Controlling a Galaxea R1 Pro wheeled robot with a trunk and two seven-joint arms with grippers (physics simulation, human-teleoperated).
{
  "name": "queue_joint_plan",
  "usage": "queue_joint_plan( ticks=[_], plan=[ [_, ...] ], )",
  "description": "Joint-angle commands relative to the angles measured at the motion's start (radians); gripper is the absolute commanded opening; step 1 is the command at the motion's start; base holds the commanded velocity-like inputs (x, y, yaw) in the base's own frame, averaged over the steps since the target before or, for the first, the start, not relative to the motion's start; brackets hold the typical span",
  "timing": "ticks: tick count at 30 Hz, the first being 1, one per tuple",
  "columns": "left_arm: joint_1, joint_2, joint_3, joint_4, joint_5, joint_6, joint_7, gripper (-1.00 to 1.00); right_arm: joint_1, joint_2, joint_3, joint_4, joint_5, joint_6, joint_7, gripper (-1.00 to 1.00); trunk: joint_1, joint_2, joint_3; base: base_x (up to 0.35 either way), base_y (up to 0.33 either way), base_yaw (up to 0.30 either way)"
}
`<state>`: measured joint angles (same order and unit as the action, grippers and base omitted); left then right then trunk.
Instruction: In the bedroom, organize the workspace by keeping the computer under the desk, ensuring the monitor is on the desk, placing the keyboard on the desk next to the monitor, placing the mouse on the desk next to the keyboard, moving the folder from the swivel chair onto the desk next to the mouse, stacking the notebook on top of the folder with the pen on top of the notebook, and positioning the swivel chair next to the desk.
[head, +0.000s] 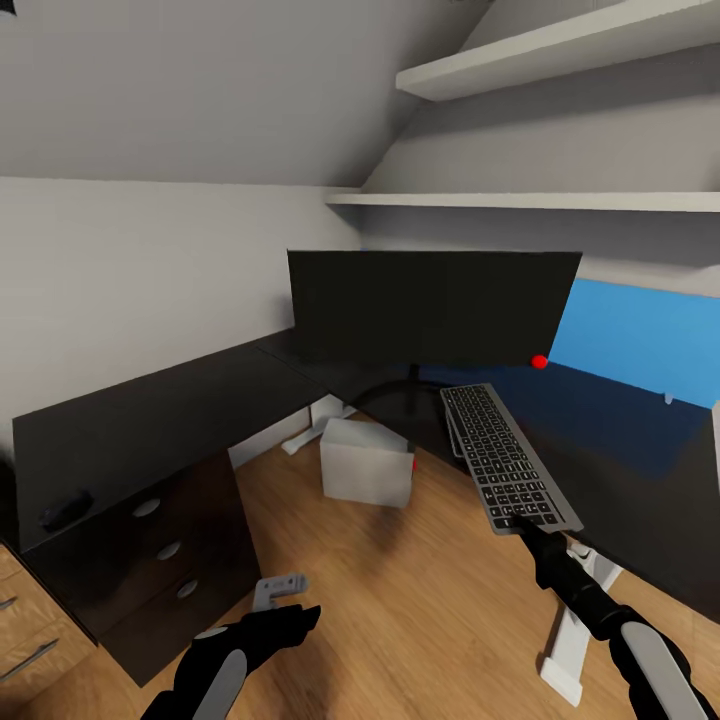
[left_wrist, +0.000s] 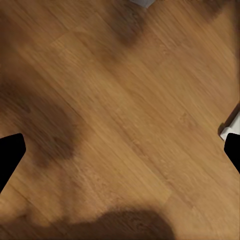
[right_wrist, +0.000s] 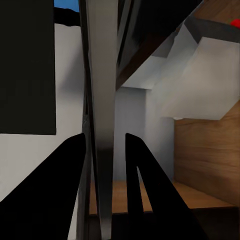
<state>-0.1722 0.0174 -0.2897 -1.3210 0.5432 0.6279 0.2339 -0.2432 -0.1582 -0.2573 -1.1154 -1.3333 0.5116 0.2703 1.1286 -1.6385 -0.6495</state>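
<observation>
Head view: our right gripper (head: 522, 522) fingers clamp keyboard (head: 506, 457) near edge, held above tabletop (head: 150, 420) before monitor (head: 432, 308). Left gripper (head: 280, 590) fingers spread wide over floor (head: 420, 600). No readable writing.

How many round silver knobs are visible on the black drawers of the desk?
3, in a column on the drawer fronts at the desk's left end: top, middle, bottom. Others may be hidden.

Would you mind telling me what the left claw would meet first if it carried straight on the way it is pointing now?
Probably the bare wooden plank floor; the open left claw faces it with nothing between, though depth is unclear.
</observation>
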Motion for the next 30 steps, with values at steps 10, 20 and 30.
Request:
queue_joint_plan(
  ticks=[10,20,30],
  plan=[
    [-0.001,0.002,0.000,-0.001,0.011,0.003,0.010,1.00,0.000,0.004,-0.002,0.000,-0.007,0.007,-0.002,-1.00,0.000,0.000,-0.001,0.000,0.000,0.000],
    [-0.001,0.003,0.001,0.027,0.011,0.002,0.011,1.00,0.005,0.011,-0.002,-0.003,-0.017,0.007,-0.001,-1.00,0.000,0.000,-0.001,0.000,0.000,0.000],
    [-0.001,0.003,0.012,0.056,0.009,0.001,0.011,1.00,0.024,0.051,-0.002,-0.054,-0.012,0.000,-0.008,-1.00,0.000,0.000,-0.001,0.000,0.000,0.000]
  ],
)
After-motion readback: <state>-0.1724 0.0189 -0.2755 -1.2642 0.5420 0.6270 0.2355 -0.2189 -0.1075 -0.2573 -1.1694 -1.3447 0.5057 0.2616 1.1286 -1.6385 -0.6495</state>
